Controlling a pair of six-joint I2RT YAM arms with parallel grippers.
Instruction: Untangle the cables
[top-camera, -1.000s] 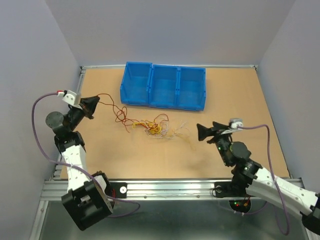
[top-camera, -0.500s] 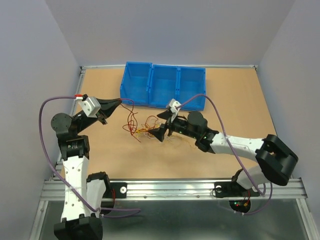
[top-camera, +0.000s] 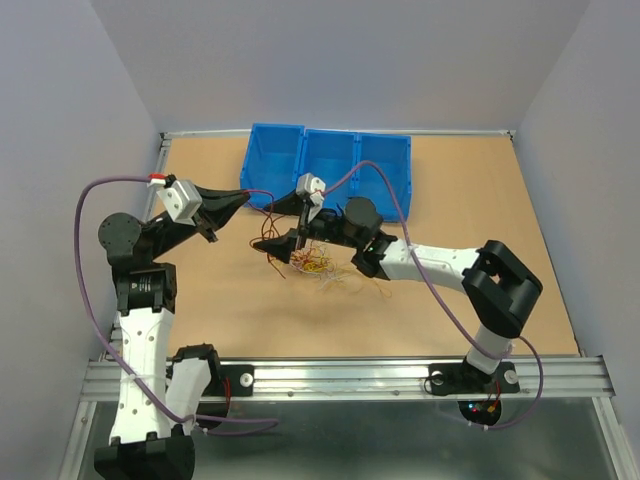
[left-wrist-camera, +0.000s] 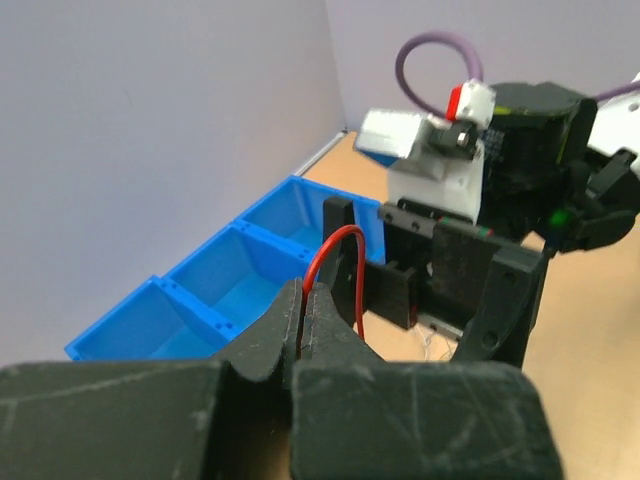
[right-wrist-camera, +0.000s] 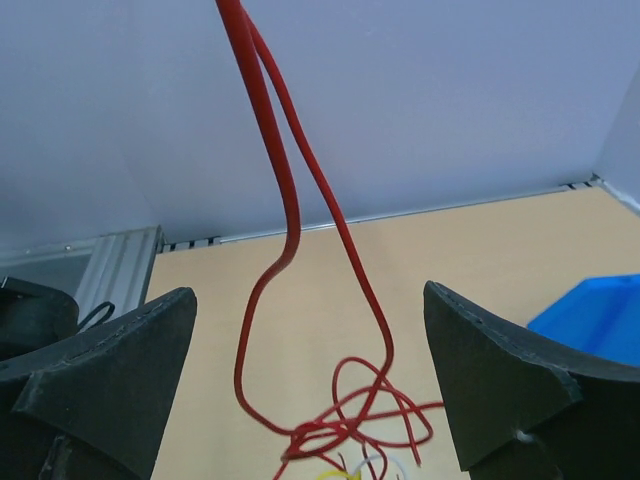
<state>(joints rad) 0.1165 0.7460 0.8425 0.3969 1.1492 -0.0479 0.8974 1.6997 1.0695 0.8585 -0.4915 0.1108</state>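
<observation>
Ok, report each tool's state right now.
Left tool: shut on the red cable.
Right tool: open, the red cable hanging between its fingers, not gripped.

The desk (top-camera: 470, 190) was a flat tan board with a plain matte top, evenly lit and free of hard shadows. A plain pale grey-lilac back wall (top-camera: 340, 60) stood behind its far edge, with a left wall (top-camera: 60, 130) and a right wall (top-camera: 590, 130) of the same finish along the sides. A thin metal strip (top-camera: 460, 132) ran along the far edge. Three joined blue bins (top-camera: 275, 160) sat at the far edge, left of centre. An aluminium rail (top-camera: 340, 378) spanned the near edge.
</observation>
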